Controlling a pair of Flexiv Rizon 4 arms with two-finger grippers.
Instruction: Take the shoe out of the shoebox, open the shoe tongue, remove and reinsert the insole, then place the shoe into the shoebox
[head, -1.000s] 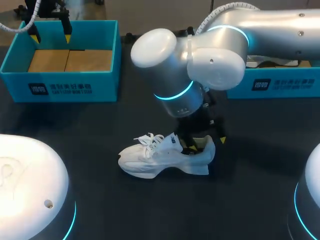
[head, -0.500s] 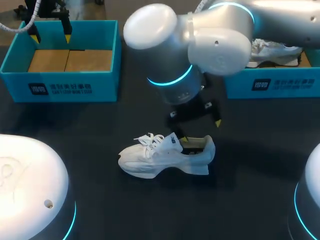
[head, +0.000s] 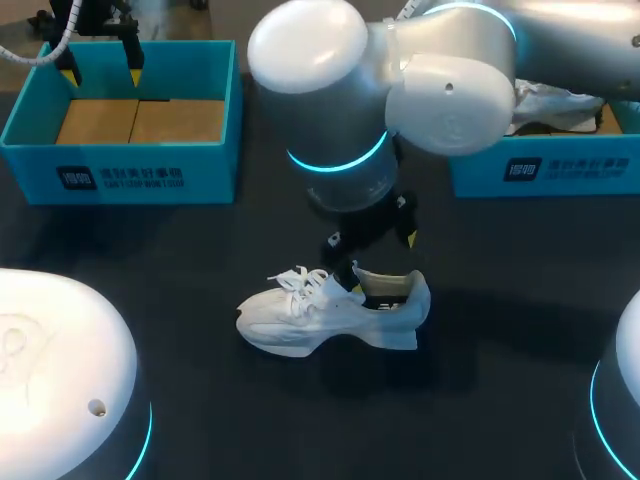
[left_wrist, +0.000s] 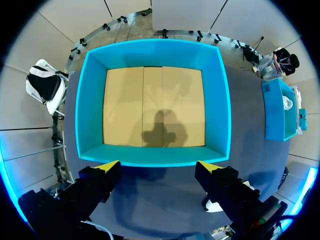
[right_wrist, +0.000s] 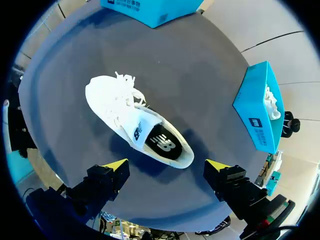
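Mid-desk (head: 520, 330), white shoe (head: 330, 312) sits upright on its sole, outside the shoebox (head: 120, 175), dark insole (right_wrist: 162, 142) showing at the heel opening; right hand (right_wrist: 167, 165) hangs above that opening, fingers spread, released, clear of the shoe; left hand (left_wrist: 157, 166) hovers over the shoebox, far from the shoe, fingers apart, grasping nothing.

- The right arm (head: 400, 90) extends past the middle, and the right gripper (right_wrist: 166, 165) hangs just above the shoe (right_wrist: 137, 127), pointing down, fingers spread wide, empty.
- The left gripper (left_wrist: 159, 167) is well apart from the shoe, fingers spread, empty.
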